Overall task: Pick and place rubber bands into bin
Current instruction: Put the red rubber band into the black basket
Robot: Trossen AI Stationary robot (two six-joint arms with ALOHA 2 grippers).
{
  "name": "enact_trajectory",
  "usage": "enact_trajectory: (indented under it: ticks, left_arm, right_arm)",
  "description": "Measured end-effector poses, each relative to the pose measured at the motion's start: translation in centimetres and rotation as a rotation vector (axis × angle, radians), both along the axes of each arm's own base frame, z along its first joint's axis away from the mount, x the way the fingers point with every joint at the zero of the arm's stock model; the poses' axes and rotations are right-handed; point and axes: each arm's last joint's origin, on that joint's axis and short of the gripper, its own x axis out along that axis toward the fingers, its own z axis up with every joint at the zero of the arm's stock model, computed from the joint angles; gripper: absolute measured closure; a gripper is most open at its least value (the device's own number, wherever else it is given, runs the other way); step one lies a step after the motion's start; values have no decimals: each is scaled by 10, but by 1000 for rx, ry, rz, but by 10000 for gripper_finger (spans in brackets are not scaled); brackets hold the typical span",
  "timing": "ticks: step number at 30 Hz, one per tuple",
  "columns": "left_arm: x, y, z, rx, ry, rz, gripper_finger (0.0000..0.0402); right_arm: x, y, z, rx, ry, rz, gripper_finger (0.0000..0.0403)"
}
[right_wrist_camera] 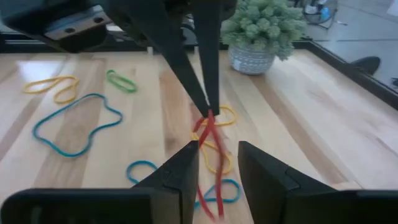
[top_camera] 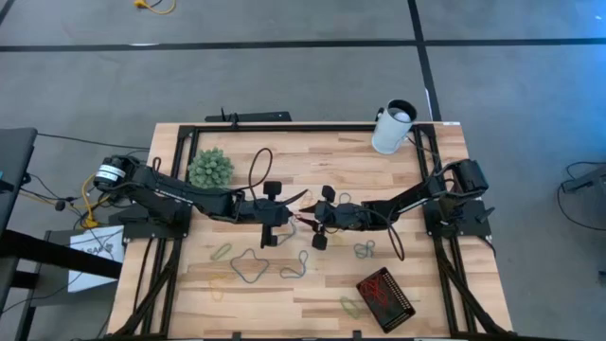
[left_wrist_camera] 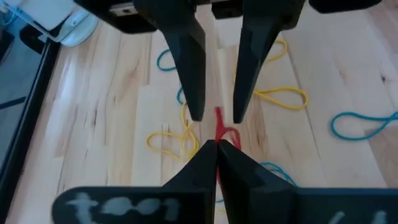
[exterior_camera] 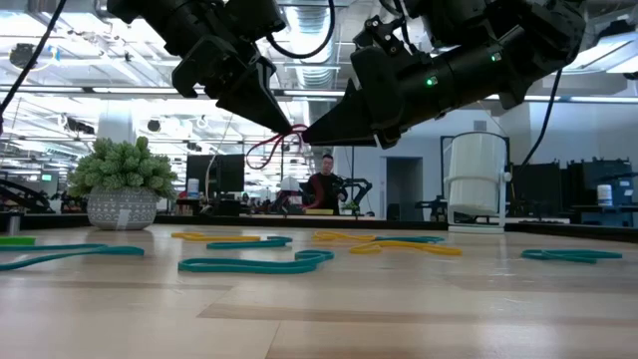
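Left claw (top_camera: 290,214) and right claw (top_camera: 309,224) meet tip to tip above mid-worktop (top_camera: 312,161), the bin (top_camera: 385,296) well apart. Low view: a red rubber band (exterior_camera: 269,148) hangs between them, off the worktop. Left wrist: left claw pinched together on it. Right wrist: right claw apart, band between its fingers (right_wrist_camera: 180,171)

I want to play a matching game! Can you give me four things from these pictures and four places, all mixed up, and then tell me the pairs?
Things:
1. red rubber band
2. bin
3. white cup
4. plant

Places (as the high view shows them):
A. top right
B. up in the air, pinched in the left tool
C. bottom right
D. upper left

Pairs: 1-B, 2-C, 3-A, 4-D
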Motion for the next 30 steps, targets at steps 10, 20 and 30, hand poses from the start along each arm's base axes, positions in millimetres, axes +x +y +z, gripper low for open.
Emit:
enact_trajectory:
  ticks: [10, 20, 30]
  left_arm:
    - [0, 0, 0, -9, -1, -15, 401]
    - [4, -1, 4, -4, -52, -37, 401]
    - [5, -1, 6, -5, -73, -40, 401]
  right_arm:
    - [0, -2, 0, -1, -2, -13, 291]
    - [1, -2, 1, 14, -9, -4, 291]
    - [1, -2, 1, 14, -10, -4, 317]
